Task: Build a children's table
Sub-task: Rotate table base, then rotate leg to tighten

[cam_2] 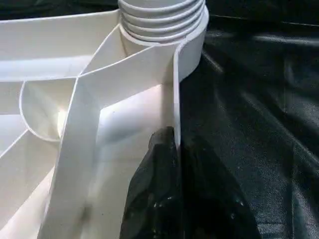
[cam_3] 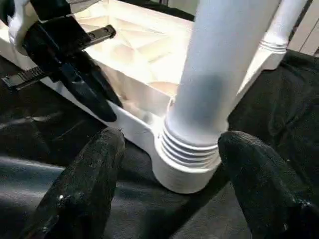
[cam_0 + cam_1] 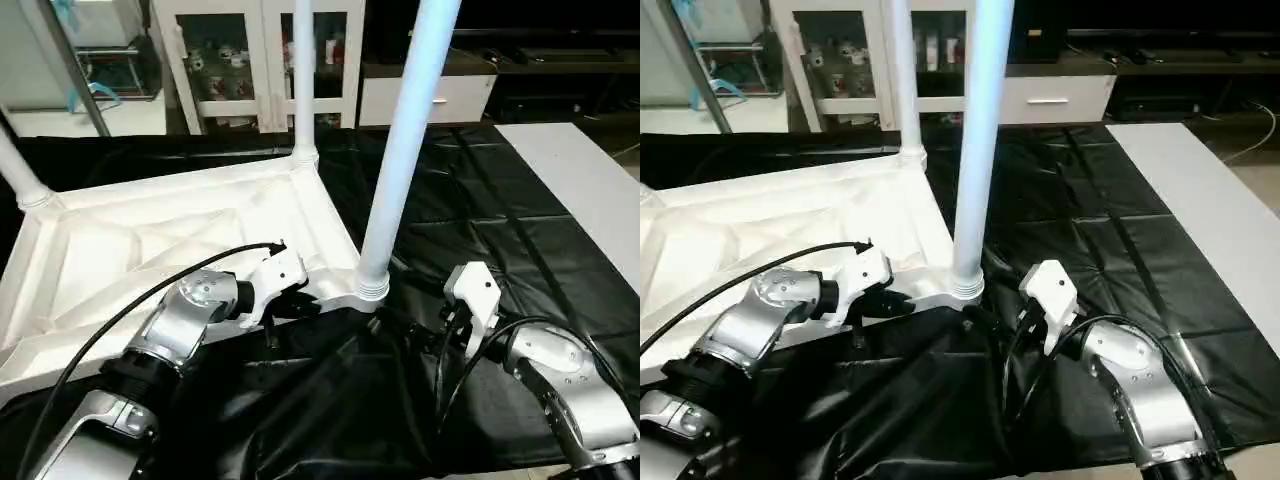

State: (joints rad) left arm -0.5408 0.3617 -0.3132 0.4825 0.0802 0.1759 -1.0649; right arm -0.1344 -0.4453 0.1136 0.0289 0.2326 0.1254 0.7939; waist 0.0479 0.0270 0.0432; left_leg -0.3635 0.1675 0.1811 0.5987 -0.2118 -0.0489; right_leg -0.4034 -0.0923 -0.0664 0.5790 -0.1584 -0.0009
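The white tabletop (image 3: 150,250) lies upside down, ribbed underside up, on the black cover. One white leg (image 3: 400,150) stands upright in the near right corner socket (image 3: 372,290). A second leg (image 3: 303,80) stands in the far right corner, and a third leg (image 3: 20,175) rises at the far left. My left gripper (image 1: 174,149) is shut on the tabletop's near rim just left of that socket, one finger inside the wall and one outside. My right gripper (image 2: 172,144) is open, its fingers (image 2: 94,169) standing on either side of the near leg's threaded base without touching it.
The black cover (image 3: 480,200) is bunched into folds in front of the tabletop (image 3: 330,390). A white board (image 3: 590,190) lies along the right side. A white glass-door cabinet (image 3: 260,60) stands behind the table.
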